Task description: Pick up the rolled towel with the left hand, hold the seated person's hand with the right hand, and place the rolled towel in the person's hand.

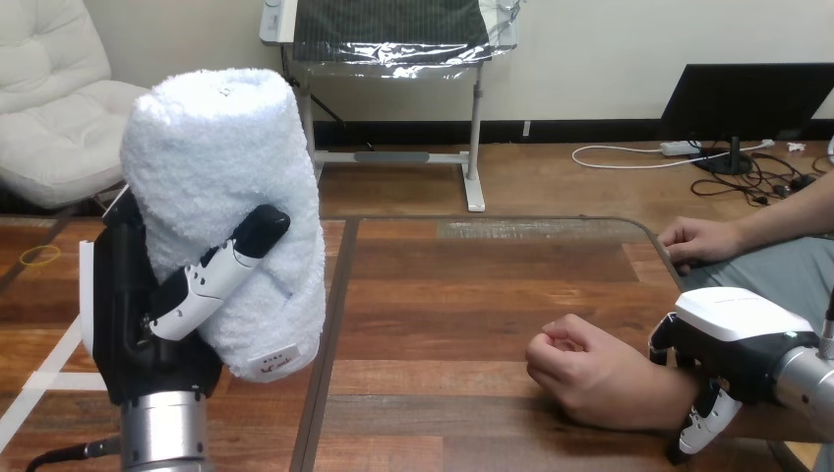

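The rolled towel (231, 197) is white and fluffy and stands upright, lifted close in front of me at the left. My left hand (138, 334) is shut on it, the thumb lying across its front and the palm against its left side. At the lower right, the person's hand (580, 374) rests on the wooden table (472, 295) in a loose fist. My right hand (733, 339) is curled round the person's wrist just behind that fist, with fingers showing above and below the wrist.
The person's other hand (698, 241) lies at the table's right edge, farther back. A dark seam (339, 295) runs front to back down the table beside the towel. Bare wood spans the middle between the towel and the fist.
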Controlling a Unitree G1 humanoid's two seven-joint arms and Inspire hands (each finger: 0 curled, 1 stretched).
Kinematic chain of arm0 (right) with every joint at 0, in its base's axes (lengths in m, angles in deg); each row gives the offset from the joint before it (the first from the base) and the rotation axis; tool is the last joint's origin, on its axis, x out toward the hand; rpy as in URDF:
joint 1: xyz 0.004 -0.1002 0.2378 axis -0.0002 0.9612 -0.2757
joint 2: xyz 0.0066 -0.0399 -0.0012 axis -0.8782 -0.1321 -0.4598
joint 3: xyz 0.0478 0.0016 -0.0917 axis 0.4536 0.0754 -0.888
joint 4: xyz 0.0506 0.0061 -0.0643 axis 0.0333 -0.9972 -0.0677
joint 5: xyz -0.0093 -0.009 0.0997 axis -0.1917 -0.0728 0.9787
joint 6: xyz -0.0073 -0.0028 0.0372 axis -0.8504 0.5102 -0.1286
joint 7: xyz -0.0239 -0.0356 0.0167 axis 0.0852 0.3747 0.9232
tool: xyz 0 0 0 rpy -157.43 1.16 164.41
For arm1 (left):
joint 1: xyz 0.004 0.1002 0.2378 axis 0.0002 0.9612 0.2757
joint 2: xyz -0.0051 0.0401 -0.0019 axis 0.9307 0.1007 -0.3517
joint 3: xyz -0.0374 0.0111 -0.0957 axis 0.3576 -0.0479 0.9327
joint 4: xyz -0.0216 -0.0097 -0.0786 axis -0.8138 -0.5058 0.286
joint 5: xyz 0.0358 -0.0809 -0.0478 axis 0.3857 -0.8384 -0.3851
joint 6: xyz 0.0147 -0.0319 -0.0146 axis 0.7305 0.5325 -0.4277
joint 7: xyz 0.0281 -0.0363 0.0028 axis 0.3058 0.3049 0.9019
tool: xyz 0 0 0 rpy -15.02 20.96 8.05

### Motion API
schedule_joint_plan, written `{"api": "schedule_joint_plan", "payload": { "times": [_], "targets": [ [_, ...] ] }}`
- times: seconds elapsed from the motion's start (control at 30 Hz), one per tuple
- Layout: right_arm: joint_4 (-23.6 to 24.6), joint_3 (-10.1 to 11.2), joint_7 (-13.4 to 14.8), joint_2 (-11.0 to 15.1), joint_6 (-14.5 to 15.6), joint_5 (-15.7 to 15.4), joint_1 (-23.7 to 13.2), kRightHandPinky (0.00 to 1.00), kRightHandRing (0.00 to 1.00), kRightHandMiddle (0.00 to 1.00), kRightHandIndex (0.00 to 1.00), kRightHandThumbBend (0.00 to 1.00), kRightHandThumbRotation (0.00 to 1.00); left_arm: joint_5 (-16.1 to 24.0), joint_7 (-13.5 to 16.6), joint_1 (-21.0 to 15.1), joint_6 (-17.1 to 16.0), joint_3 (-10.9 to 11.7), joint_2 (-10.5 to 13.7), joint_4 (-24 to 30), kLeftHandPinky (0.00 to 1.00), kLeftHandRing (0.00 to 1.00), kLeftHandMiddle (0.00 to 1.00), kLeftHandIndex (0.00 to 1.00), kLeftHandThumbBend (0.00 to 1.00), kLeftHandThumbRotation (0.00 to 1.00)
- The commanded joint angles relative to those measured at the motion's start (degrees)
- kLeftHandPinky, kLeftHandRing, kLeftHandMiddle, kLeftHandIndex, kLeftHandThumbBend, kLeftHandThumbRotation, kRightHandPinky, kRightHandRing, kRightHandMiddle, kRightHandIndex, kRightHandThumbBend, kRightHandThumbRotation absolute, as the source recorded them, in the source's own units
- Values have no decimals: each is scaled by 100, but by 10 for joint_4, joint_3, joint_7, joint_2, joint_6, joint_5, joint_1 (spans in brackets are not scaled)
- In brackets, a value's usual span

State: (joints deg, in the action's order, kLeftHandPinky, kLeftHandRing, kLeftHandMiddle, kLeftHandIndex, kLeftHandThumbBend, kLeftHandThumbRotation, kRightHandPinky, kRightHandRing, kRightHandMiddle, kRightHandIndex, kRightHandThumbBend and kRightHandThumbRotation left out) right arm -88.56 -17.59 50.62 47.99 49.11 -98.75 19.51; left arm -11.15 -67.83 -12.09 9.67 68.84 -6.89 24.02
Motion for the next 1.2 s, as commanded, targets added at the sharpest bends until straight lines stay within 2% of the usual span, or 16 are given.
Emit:
{"api": "schedule_joint_plan", "payload": {
  "times": [0.0,0.23,0.37,0.47,0.67,0.77,1.17],
  "targets": [
    [-3,-4,-2,2,-2,17,12,15,23,34,43,96,0,-8,-5,-27,-5,5,-4,27,13,20,28,35,39,0],
    [-7,7,7,1,-15,39,13,15,23,33,42,96,0,1,-1,-28,-6,5,-4,26,13,20,28,35,38,0],
    [0,13,-2,1,-9,53,13,16,24,34,42,95,0,-5,-3,-28,-4,5,-4,26,13,20,28,35,38,0],
    [3,17,3,1,-9,57,14,17,25,35,42,95,0,-3,-4,-29,-5,6,-3,24,13,20,28,35,38,0],
    [6,29,9,3,-23,78,14,17,24,33,41,94,0,-1,-5,-31,-7,7,-2,20,13,21,28,35,38,0],
    [19,32,-1,5,-5,79,14,17,23,33,42,93,0,-3,-5,-33,-8,7,-3,18,13,21,28,35,38,0],
    [52,53,3,18,-1,105,16,17,23,33,43,91,2,3,-4,-36,-6,5,-3,13,14,21,29,34,37,0]
  ]
}}
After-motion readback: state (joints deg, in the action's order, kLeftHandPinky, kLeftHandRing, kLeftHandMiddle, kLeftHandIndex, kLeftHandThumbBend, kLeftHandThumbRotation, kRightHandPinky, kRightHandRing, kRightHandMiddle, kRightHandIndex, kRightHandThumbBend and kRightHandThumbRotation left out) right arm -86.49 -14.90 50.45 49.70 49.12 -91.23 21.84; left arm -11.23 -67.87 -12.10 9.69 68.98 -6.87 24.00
